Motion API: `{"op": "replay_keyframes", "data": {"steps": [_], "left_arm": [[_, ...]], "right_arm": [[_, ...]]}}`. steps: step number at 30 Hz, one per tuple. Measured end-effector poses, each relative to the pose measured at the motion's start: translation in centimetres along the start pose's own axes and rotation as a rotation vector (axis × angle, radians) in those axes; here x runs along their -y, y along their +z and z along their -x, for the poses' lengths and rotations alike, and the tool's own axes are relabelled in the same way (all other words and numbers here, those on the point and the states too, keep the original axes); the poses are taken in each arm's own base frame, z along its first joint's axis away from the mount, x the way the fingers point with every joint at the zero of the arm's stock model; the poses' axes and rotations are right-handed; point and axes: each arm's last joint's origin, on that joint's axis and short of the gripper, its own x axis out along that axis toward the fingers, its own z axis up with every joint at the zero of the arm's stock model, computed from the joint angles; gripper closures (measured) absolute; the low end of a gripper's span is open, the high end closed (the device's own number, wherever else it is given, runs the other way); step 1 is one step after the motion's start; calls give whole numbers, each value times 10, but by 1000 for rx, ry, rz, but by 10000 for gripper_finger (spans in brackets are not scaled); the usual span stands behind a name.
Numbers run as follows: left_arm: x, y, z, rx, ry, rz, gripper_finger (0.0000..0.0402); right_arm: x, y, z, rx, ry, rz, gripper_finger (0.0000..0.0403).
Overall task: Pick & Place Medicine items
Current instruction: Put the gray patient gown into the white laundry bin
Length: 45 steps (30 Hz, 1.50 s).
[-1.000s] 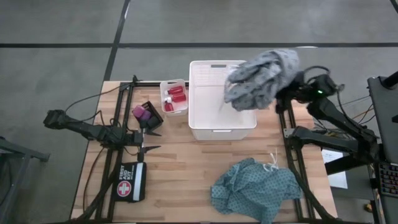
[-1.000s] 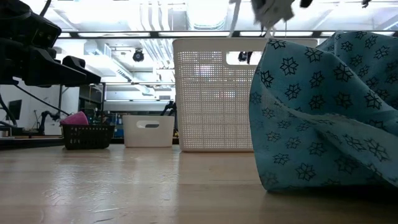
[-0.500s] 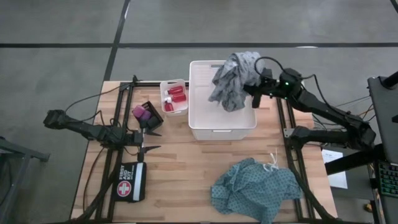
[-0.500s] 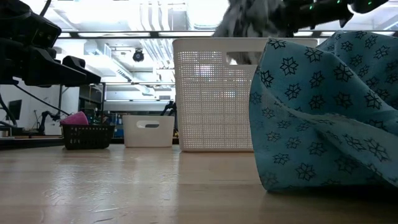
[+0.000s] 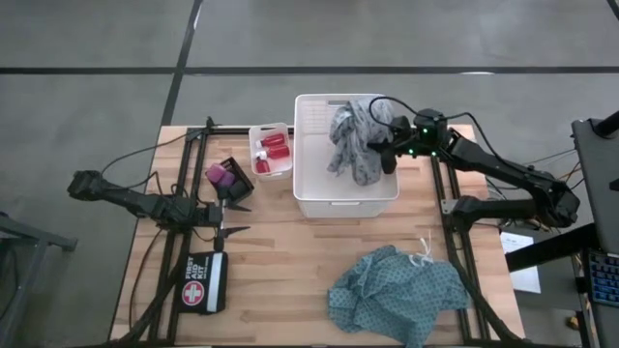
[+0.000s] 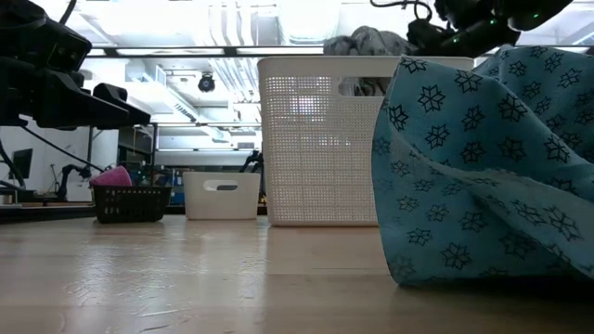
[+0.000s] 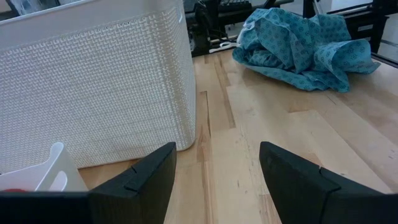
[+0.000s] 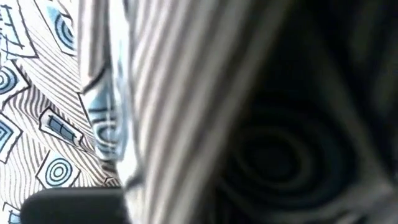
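Observation:
The grey patterned cloth (image 5: 353, 135) hangs bunched over the tall white basket (image 5: 319, 198), its lower part inside the basket; its top shows above the rim in the low view (image 6: 367, 42). My right gripper (image 5: 384, 153) is at the cloth's right side, shut on it. The teal cloth (image 5: 397, 290) lies crumpled on the table's near right. Red bottles with white caps (image 5: 274, 148) lie in a small white bin. Purple and pink pieces (image 5: 221, 176) sit in a small black basket. My left gripper (image 5: 242, 217) waits open beside that black basket (image 7: 214, 180). My right gripper holds the grey cloth by its upper right part (image 5: 372, 145), coming level from the table's right. The cloth (image 8: 155, 93) fills the wrist view and hides most of the fingers, so layers cannot be told. It hangs bunched below the hold, down into the white basket.
A black first-aid pouch (image 5: 203, 282) lies at the table's near left. The small white bin (image 5: 253, 135) stands left of the tall basket. Bare wood (image 5: 290, 261) lies between the pouch and the teal cloth. Metal frames run along both table sides.
My right gripper moved from beyond the basket's far right corner toward the table's left and down, over the basket. The grey cloth, first held high and spread out, came down with it and now hangs bunched into the white basket.

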Motion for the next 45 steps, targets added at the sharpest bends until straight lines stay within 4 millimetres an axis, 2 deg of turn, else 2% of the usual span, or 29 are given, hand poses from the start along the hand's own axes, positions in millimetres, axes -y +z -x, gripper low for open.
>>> {"op": "replay_keyframes", "data": {"steps": [8, 20, 45], "left_arm": [[0, 0, 0, 0, 0, 0, 165], [0, 0, 0, 0, 0, 0, 165], [0, 0, 0, 1, 0, 0, 165]], "right_arm": [[3, -4, -8, -33, 3, 28, 344], [1, -3, -5, -26, 20, 36, 315], [0, -3, -6, -32, 43, 43, 227]]}}
